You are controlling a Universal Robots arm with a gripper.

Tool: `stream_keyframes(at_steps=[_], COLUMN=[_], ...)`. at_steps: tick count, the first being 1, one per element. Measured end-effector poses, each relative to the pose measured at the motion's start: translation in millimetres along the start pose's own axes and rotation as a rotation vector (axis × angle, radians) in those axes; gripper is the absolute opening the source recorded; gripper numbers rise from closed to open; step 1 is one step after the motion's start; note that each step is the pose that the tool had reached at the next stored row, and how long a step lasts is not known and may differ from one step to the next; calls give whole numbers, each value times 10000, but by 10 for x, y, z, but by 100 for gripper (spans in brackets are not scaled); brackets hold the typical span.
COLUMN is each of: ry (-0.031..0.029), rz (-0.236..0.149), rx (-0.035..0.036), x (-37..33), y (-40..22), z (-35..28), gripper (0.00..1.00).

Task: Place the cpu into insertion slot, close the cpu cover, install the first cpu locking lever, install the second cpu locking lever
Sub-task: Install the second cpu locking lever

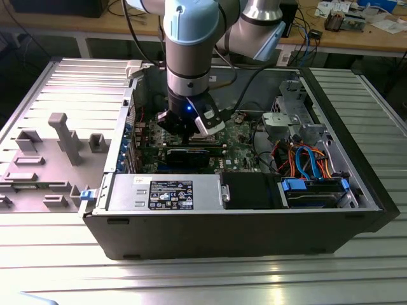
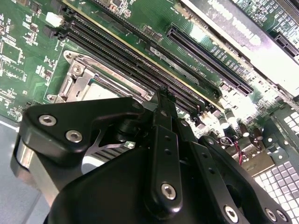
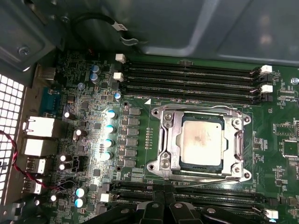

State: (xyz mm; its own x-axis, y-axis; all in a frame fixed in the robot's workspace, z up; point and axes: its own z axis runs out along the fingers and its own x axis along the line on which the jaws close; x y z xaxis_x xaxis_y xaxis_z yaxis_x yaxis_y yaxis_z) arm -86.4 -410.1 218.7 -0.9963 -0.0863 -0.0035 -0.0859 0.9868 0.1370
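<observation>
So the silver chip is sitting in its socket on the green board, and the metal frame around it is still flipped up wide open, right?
Not quite. In the first wrist view the cpu sits in the insertion slot, but the cpu cover lies flat, closed around it, not flipped up.

1 robot arm (image 1: 191, 44), 1 gripper (image 3: 161, 205). 1 open PC case (image 1: 241, 222) holding 1 green motherboard (image 3: 93, 93). On it: 1 cpu (image 3: 202, 143), sitting under 1 cpu cover (image 3: 170, 140). Memory slots: 4 long black ones (image 3: 187, 79) in the bank beside the socket in the first wrist view; a second bank is partly hidden, no count. 1 power supply box (image 1: 165, 192). 1 graphics card (image 1: 187, 154).
</observation>
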Motion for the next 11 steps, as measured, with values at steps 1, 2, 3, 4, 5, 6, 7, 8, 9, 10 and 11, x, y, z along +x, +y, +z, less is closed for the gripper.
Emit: stream_keyframes(at_steps=[1,2,3,4,5,6,7,8,9,10,11], ry=[-1,-2,-4,-5,-6,-8,-8,-10,-11,-13,-12], rz=[1,1,2,1,0,1,0,1,1,2,0], rx=[-8,-23,-35,-52,-63,-78,-91,-107,-121,-146,-169], x=[2,6,8,11,13,16,17,19,21,26,28], y=[-1,-2,-2,-2,-3,-4,-5,-5,-6,-6,-5], z=[6,13,18,25,31,39,45,51,56,64,68], gripper=[11,11,11,11,11,11,11,11,11,11,11])
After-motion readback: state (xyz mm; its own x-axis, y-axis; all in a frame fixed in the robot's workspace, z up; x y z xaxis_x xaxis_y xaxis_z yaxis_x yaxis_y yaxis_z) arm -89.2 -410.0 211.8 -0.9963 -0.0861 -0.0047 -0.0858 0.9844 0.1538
